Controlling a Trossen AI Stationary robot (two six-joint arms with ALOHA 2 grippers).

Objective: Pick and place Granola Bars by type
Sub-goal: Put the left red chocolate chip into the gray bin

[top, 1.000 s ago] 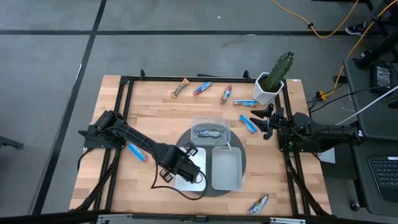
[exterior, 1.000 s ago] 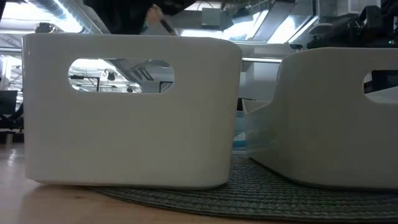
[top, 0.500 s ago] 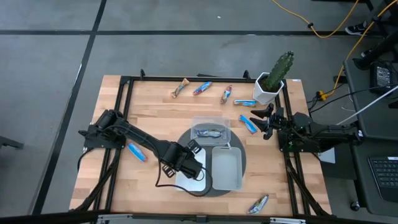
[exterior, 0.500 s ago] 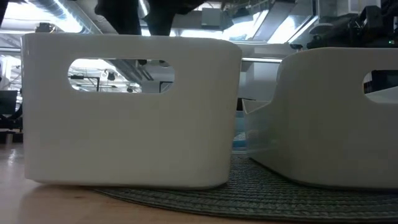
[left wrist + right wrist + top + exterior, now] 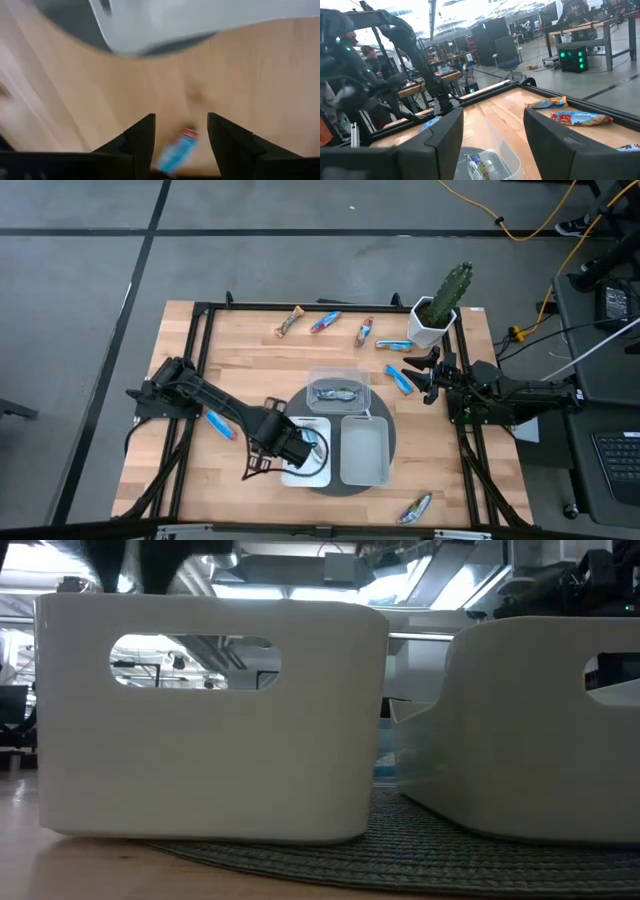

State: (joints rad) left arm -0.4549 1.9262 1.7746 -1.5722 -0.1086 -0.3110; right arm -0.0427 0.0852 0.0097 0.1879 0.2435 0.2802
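Observation:
My left gripper (image 5: 268, 448) (image 5: 181, 117) is open and empty, high over the wood beside the left side of the white tray (image 5: 300, 476). A blue bar (image 5: 176, 151) lies on the wood and shows between its fingers. Another view shows a blue bar (image 5: 220, 423) left of the mat. My right gripper (image 5: 425, 375) (image 5: 492, 112) is open and empty at the table's right, next to a blue bar (image 5: 400, 380). Several bars (image 5: 324, 321) lie along the far edge, and one (image 5: 417, 507) lies near the front. A clear tub (image 5: 338, 392) holds bars.
The white tray and a grey tray (image 5: 364, 472) stand side by side on a round grey mat (image 5: 390, 442); both fill the low view (image 5: 210, 720). A potted cactus (image 5: 440, 305) stands at the far right. A black frame (image 5: 200, 308) rims the table.
My left gripper has gone from above the white tray toward the table's left edge and now stands beside the tray, whose inside shows again. In the low view its dark shape has slid off to the left above the tray.

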